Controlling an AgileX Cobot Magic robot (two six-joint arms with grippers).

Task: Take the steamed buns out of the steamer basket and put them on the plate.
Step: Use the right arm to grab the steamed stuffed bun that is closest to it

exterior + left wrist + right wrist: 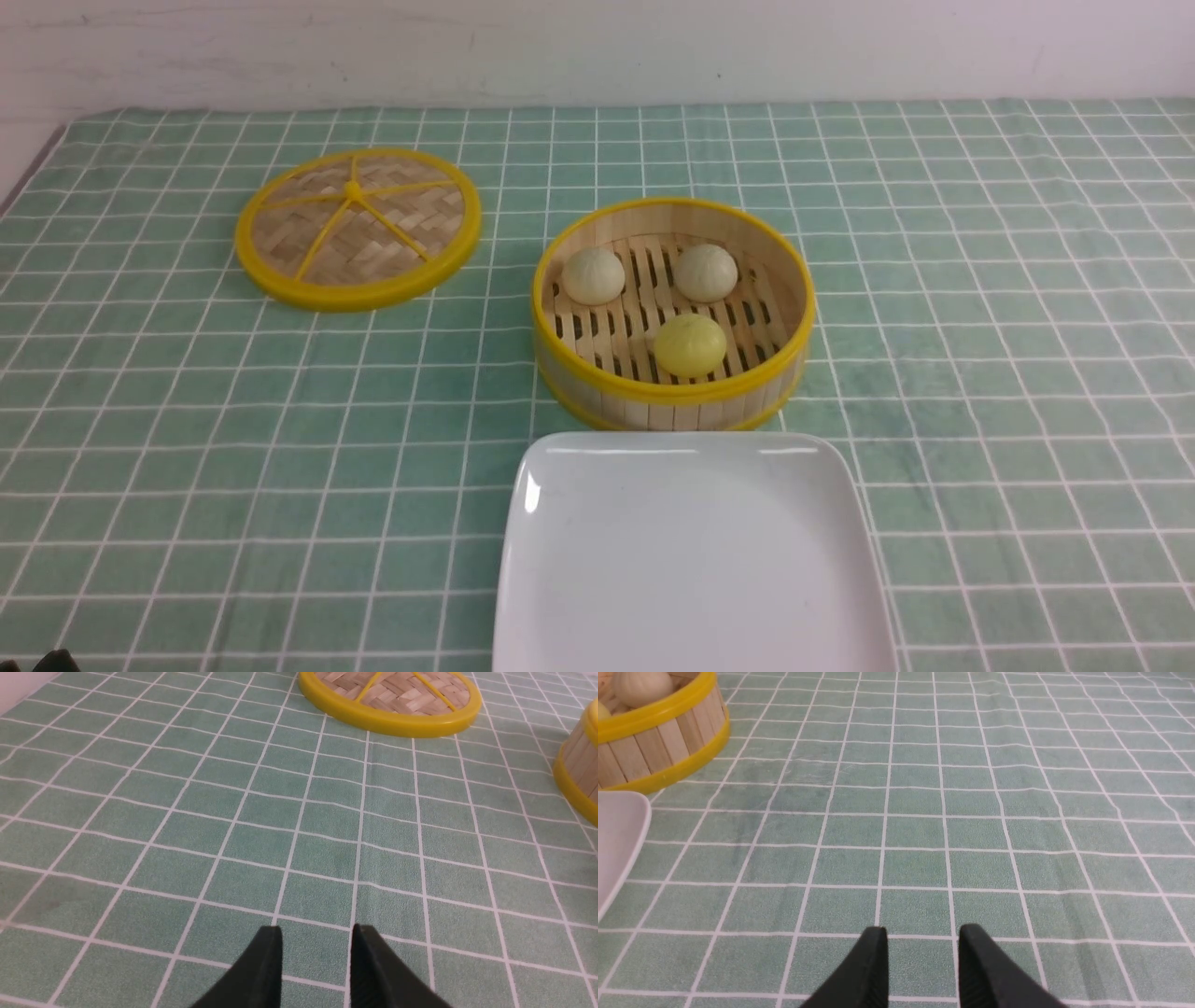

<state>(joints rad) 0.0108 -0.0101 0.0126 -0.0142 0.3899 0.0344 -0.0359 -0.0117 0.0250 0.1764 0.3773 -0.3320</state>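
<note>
The bamboo steamer basket (pixel 789 317) with yellow rims stands mid-table and holds three steamed buns: two off-white ones (pixel 593 275) (pixel 706 272) at the back and a pale yellow one (pixel 690 344) in front. The white square plate (pixel 691 551) lies just in front of the basket, with nothing on it. Only a black bit of my left arm shows in the front view, at the bottom left corner. My left gripper (pixel 316 933) hovers open over bare cloth, with the basket's wall (pixel 579 765) off to one side. My right gripper (pixel 923 933) is open over bare cloth too, apart from the basket (pixel 658 742) and the plate's corner (pixel 616 835).
The flat woven lid (pixel 358 227) with yellow rim and spokes lies at the back left, also seen as the lid (pixel 392 700) in the left wrist view. A green checked cloth (pixel 980 327) covers the table. A white wall runs behind the table.
</note>
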